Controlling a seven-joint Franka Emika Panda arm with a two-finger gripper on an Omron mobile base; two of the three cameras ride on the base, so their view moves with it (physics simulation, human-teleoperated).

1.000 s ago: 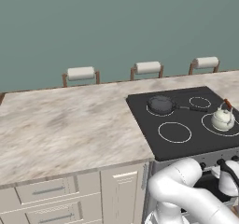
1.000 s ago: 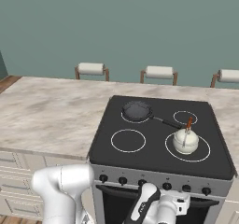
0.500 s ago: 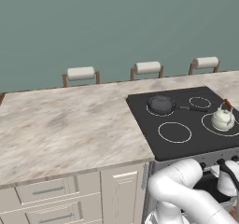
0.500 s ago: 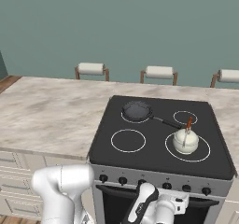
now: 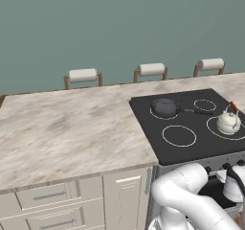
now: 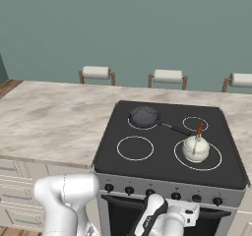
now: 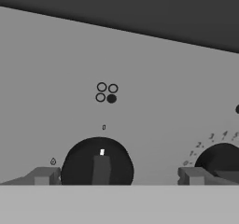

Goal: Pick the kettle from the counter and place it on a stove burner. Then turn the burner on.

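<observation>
**Kettle on the big right burner, pincer down at the knobs**

Kettle point(image 6: 196, 148) first, since that's the point: it sits upright inside the large white-outlined stove burner point(image 6: 214, 164) at the near right of the cooktop, reddish handle piece sticking up at the back. The left base view shows it point(image 5: 228, 122) in the same ring point(image 5: 213, 128).

Biggest to smallest, then. The marbled worktop point(image 6: 49, 122) runs wide across the scene, pale cabinet fronts under it, with most of its bare stretch left of the stove point(image 5: 62, 133). Three chair backs poke up behind its far edge against the teal wall. The black glass cooktop point(image 6: 162, 156) is set into the right part of it. At far left on the glass sits a dark frying pan point(image 6: 144, 115), its long black handle pointing right toward the kettle but stopping short of it. Near left is a ring with nothing on it point(image 6: 135, 147), and far right is a smaller ring point(image 6: 195, 124).

The white arm is folded low in front of the oven, below the row of knobs. In the hand view the pincer point(image 7: 116, 176) is spread wide, one dark tip each side of a round black knob point(image 7: 97, 164), not touching it. Above that knob is a four-circle marker point(image 7: 106, 93) with the lower right one filled in. A second knob point(image 7: 223, 160) sits just to the right.
</observation>
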